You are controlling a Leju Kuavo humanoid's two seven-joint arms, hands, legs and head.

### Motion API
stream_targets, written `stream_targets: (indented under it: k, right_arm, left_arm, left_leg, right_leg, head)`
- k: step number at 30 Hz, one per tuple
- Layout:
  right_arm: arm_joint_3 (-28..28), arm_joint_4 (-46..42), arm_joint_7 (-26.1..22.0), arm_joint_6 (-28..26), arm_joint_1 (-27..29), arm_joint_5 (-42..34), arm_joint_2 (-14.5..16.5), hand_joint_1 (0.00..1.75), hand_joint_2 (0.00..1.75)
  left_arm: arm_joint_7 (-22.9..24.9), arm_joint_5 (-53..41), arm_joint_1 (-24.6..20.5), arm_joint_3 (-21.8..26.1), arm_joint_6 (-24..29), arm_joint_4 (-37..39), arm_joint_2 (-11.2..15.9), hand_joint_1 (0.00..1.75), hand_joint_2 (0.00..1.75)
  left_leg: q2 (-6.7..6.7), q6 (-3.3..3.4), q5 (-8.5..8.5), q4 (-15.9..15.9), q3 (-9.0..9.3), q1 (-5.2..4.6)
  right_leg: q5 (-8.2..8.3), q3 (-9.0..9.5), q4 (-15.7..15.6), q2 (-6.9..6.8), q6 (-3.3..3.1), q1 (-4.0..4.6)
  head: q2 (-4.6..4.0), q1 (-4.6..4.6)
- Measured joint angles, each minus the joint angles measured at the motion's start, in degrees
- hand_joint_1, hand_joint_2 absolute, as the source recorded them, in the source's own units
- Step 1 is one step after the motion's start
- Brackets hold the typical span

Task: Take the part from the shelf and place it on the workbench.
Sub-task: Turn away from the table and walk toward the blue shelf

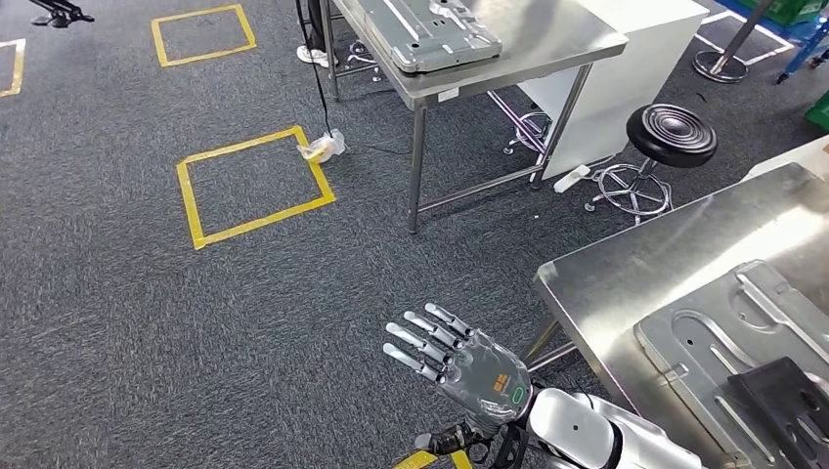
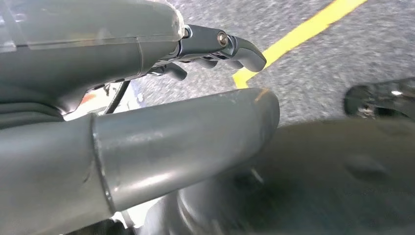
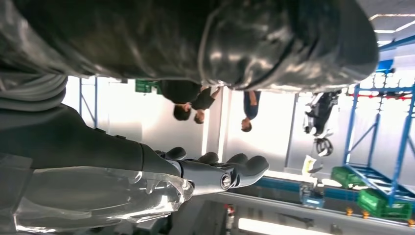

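A grey stamped metal part [image 1: 719,327] lies flat on the steel workbench [image 1: 626,259] at the lower right. My right hand [image 1: 459,366] hovers over the carpet just left of the bench's corner, fingers spread and holding nothing. In the left wrist view the left hand [image 2: 147,98] shows a thick thumb and straight fingers above the floor. My right hand [image 3: 215,171] has its fingers stretched out with nothing in them. A dark object lies over the part's near end.
A second steel table [image 1: 547,44] at the back carries a similar metal panel [image 1: 430,29]. A black stool [image 1: 672,135] stands between the tables. Yellow tape squares [image 1: 254,186] mark the carpet. Several people [image 3: 200,100] stand far off in the room.
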Motion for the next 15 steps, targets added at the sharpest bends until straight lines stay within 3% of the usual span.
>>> stream_targets:
  k: [1, 3, 4, 5, 6, 7, 8, 10, 12, 14, 15]
  right_arm:
    - [0.00, -0.01, -0.01, 0.02, 0.03, -0.06, -0.05, 0.00, 0.00]
    - [0.00, 0.07, -0.02, 0.07, 0.35, -0.21, -0.24, 0.00, 0.00]
    - [0.01, 0.14, -0.03, 0.10, 0.57, -0.30, -0.32, 0.00, 0.00]
    - [0.01, 0.22, -0.03, 0.15, 0.78, -0.39, -0.38, 0.00, 0.00]
    - [0.02, 0.27, -0.04, 0.21, 0.90, -0.48, -0.41, 0.00, 0.00]
    - [0.02, 0.30, -0.04, 0.28, 0.96, -0.56, -0.42, 0.00, 0.00]
    - [0.02, 0.30, -0.04, 0.33, 0.98, -0.63, -0.44, 0.00, 0.00]
    - [0.02, 0.29, -0.04, 0.40, 1.03, -0.77, -0.57, 0.00, 0.00]
    - [0.02, 0.27, -0.06, 0.45, 1.16, -0.86, -0.80, 0.00, 0.00]
    - [0.01, 0.26, -0.07, 0.49, 1.24, -0.98, -0.92, 0.00, 0.00]
    - [0.00, 0.25, -0.09, 0.51, 1.29, -1.12, -0.92, 0.00, 0.00]
  left_arm:
    - [0.02, 0.00, 0.00, 0.09, 0.02, 0.03, 0.04, 0.00, 0.00]
    - [0.06, 0.00, -0.10, 0.20, 0.05, 0.19, 0.11, 0.00, 0.00]
    - [0.07, 0.00, -0.15, 0.21, 0.07, 0.28, 0.13, 0.00, 0.00]
    - [0.09, 0.00, -0.18, 0.21, 0.09, 0.37, 0.14, 0.00, 0.00]
    - [0.12, 0.00, -0.19, 0.22, 0.11, 0.42, 0.14, 0.00, 0.00]
    - [0.14, 0.00, -0.18, 0.24, 0.13, 0.44, 0.15, 0.00, 0.00]
    - [0.16, 0.00, -0.18, 0.26, 0.15, 0.49, 0.15, 0.00, 0.00]
    - [0.22, 0.00, -0.29, 0.28, 0.17, 0.70, 0.17, 0.00, 0.00]
    - [0.30, 0.00, -0.37, 0.32, 0.21, 0.95, 0.21, 0.00, 0.00]
    - [0.36, 0.00, -0.27, 0.48, 0.31, 1.16, 0.23, 0.00, 0.00]
    - [0.41, 0.00, -0.24, 0.58, 0.38, 1.26, 0.25, 0.00, 0.00]
  left_leg:
    - [-0.49, 0.28, 0.13, -0.14, 0.03, 0.14]
    - [-1.64, 0.61, 0.26, -0.21, 0.03, 0.16]
    - [-2.33, 0.70, 0.28, -0.20, 0.01, 0.06]
    - [-3.12, 0.72, 0.29, -0.17, 0.05, -0.04]
    - [-3.90, 0.73, 0.29, -0.14, 0.13, -0.12]
    - [-4.70, 0.73, 0.28, -0.10, 0.26, -0.17]
    - [-5.48, 0.72, 0.28, -0.07, 0.41, -0.19]
    - [-6.85, 0.51, 0.34, 0.01, 0.37, -0.21]
    - [-8.14, -0.11, 0.58, -0.01, -0.06, 0.07]
    - [-8.78, -0.84, 0.71, 0.02, -0.43, 0.32]
    - [-7.72, -1.10, 0.21, 0.69, -0.77, 0.22]
  right_leg:
    - [-1.46, -0.90, 2.15, 1.59, 0.20, -0.13]
    - [-5.32, -4.52, 9.68, 4.86, 0.36, -0.22]
    - [-6.57, -6.46, 13.34, 5.51, 0.33, -0.19]
    - [-6.72, -7.74, 15.46, 5.82, 0.23, -0.15]
    - [-5.64, -8.00, 15.31, 6.01, 0.05, -0.10]
    - [-3.53, -7.16, 12.87, 6.31, -0.20, -0.07]
    - [-0.94, -5.52, 8.79, 7.17, -0.52, -0.05]
    - [2.11, -2.58, 1.72, 10.01, -1.13, -0.05]
    - [2.36, -1.76, -0.48, 11.27, -1.46, 0.14]
    - [2.66, -1.48, -1.15, 9.94, -1.77, 0.21]
    - [2.87, -1.19, -1.65, 9.18, -2.03, 0.12]
  head:
    - [0.00, 0.01]
    - [0.00, 0.03]
    - [0.00, 0.03]
    - [0.00, 0.03]
    - [0.00, 0.03]
    - [0.00, 0.02]
    - [0.00, 0.02]
    - [0.00, 0.01]
    - [0.00, 0.01]
    - [0.00, 0.01]
    - [0.00, -0.01]
